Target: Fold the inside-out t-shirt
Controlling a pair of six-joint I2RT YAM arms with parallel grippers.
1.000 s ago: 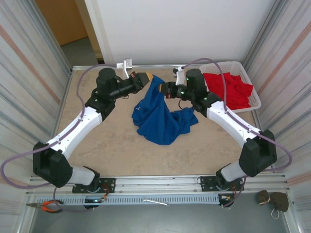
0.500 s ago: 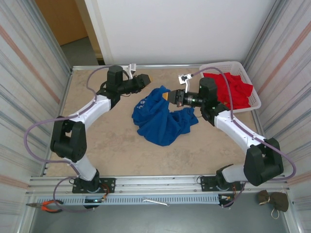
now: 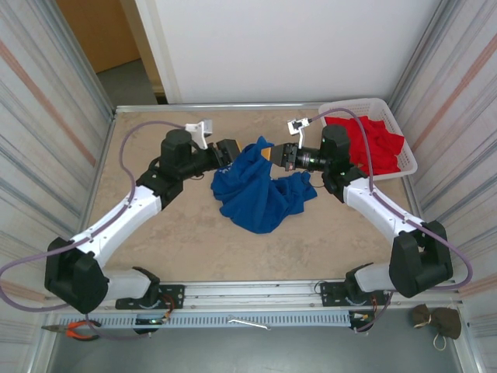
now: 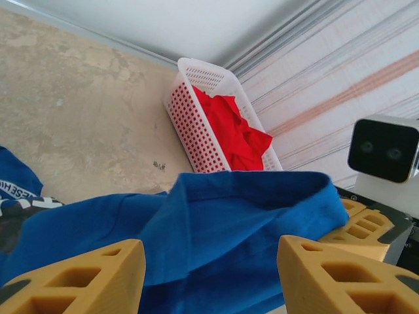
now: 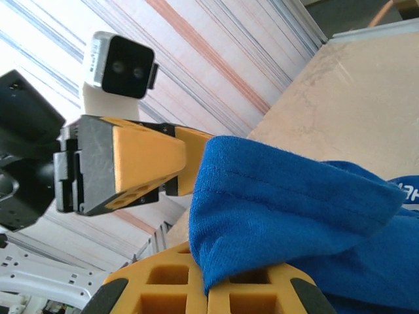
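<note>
t-shirt (image 3: 260, 194) | edge pinched: right end effector (image 3: 270, 155) | apparently between: left end effector (image 4: 209, 275)

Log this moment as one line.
left gripper: open, straddling raised t-shirt edge | right gripper: shut on t-shirt | red garment: in basket

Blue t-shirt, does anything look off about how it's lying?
Yes: the t-shirt lies crumpled in a heap rather than spread flat, and one fold is pinched up off the pile by the right gripper.
</note>
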